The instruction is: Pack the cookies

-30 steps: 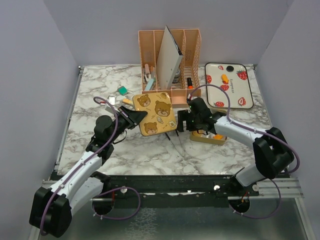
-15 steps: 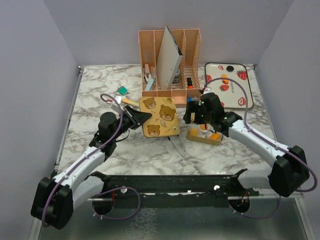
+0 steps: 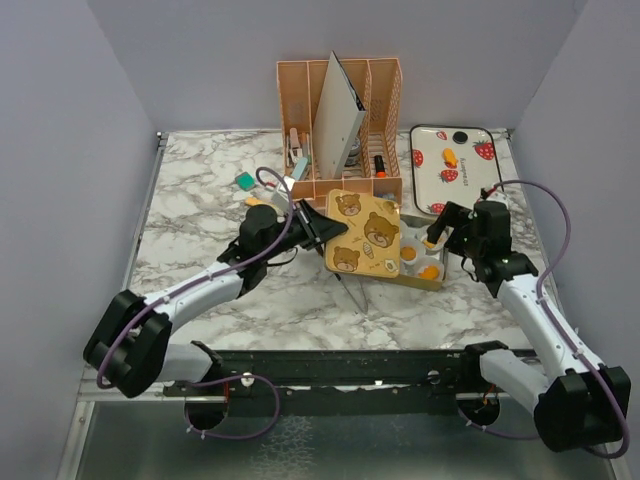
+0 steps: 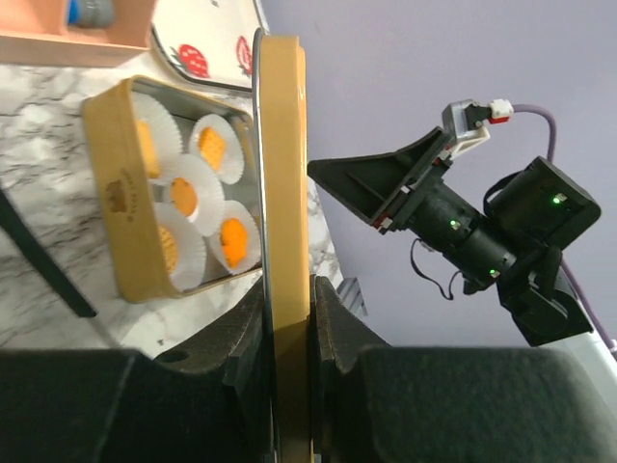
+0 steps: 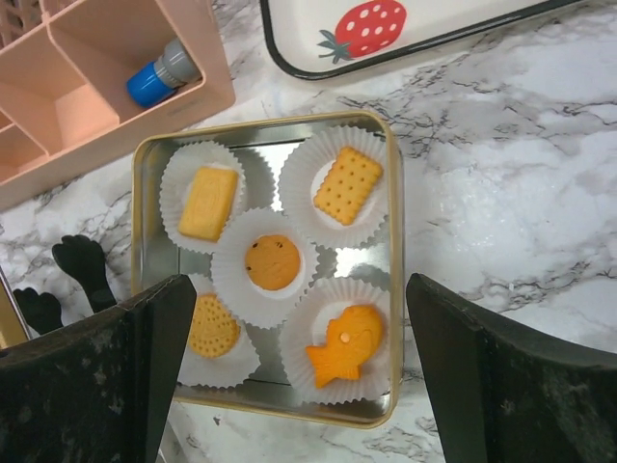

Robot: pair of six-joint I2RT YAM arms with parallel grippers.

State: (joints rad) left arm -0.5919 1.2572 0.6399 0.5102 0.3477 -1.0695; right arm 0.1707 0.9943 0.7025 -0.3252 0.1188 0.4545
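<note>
- I see five cookies [image 5: 273, 262] in the open gold tin [image 5: 395, 241], each in its own white paper cup [image 5: 289, 193].
- From the right wrist view: an oblong one upper left, a square cracker upper right, a round one in the middle, a second round one lower left, and a fish-shaped one lower right.
- One stray cookie [image 3: 450, 157] lies on the strawberry tray [image 3: 470, 205], well apart from the tin.
- The tin sits on the marble table [image 3: 200, 200], just in front of the pink desk organiser [image 3: 340, 120] and near the tray.
- My left claw [image 3: 325, 228] is clenched on the edge of the bear-print lid [image 3: 365, 233]. The left wrist view shows the lid edge-on, pinched between both fingers [image 4: 328, 328].
- From above, the lid is tilted and covers the left part of the tin. I cannot tell whether it touches the tin.
- My right claw [image 3: 443, 225] is released, fingers spread wide and grasping nothing. It hangs by the right end of the tin.
- A blue-capped item [image 5: 159, 75] lies in one organiser compartment.
</note>
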